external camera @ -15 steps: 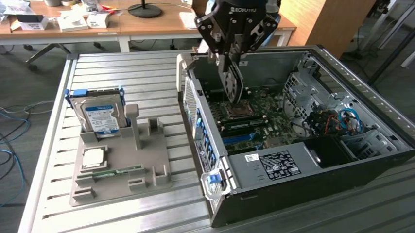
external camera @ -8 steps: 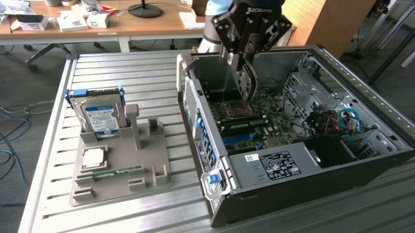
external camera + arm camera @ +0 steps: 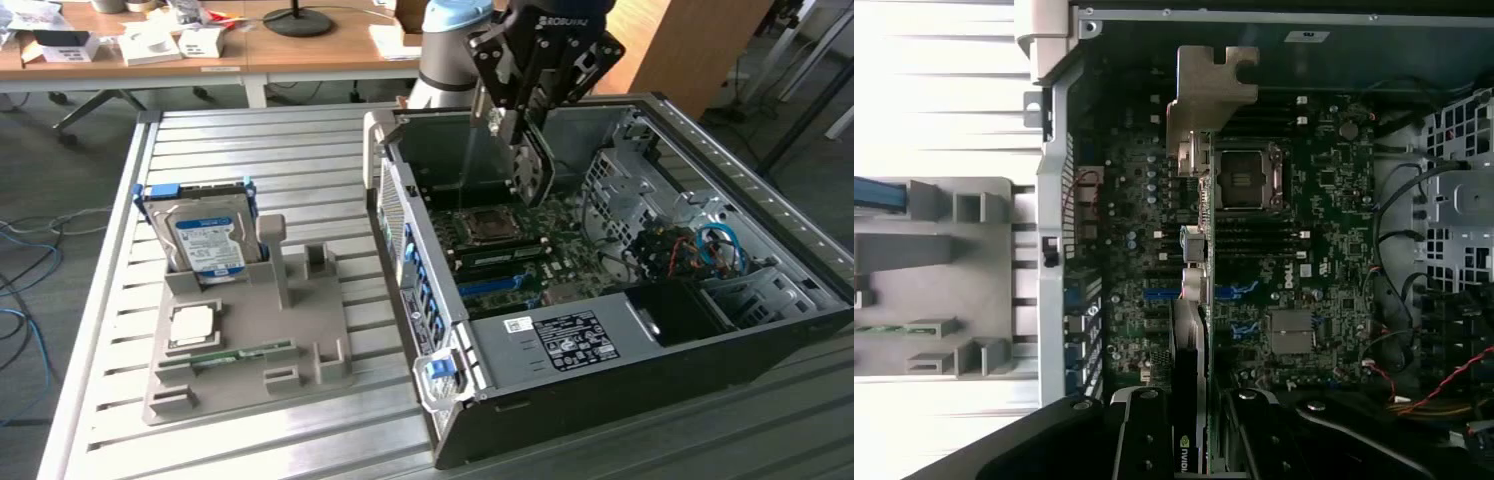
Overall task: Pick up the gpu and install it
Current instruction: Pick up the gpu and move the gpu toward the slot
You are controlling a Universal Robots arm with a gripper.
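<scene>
The gripper [image 3: 514, 125] hangs over the open computer case [image 3: 534, 420], its jaws clamped on the gpu [image 3: 530, 165], which it holds on edge, high inside the case and clear of the counter [image 3: 240, 140]. In the wrist view the gripper [image 3: 1192, 400] has its black fingers [image 3: 1144, 430] pressed to either flat face of the gpu [image 3: 1191, 340], set only as far apart as the thin card is thick. The card runs away from the fingers edge-on, and its grey metal bracket [image 3: 1206, 85] is at the far end, near the case wall [image 3: 1054, 250]. Beneath the card lies the motherboard [image 3: 1324, 230], with the open CPU socket [image 3: 1249, 178] just beside the card's line. In the exterior view the card's lower edge sits above the motherboard [image 3: 561, 240], close to the CPU socket [image 3: 487, 225]. Whether that edge touches the board cannot be told. A power supply with a white label [image 3: 574, 340] fills the near end of the case. On the counter at the exterior view's left, well apart from the gripper, a grey holder [image 3: 240, 370] carries a hard drive [image 3: 207, 240] with a blue-white label standing upright, and a narrow green memory stick [image 3: 234, 352] set on its long edge nearer the camera.
</scene>
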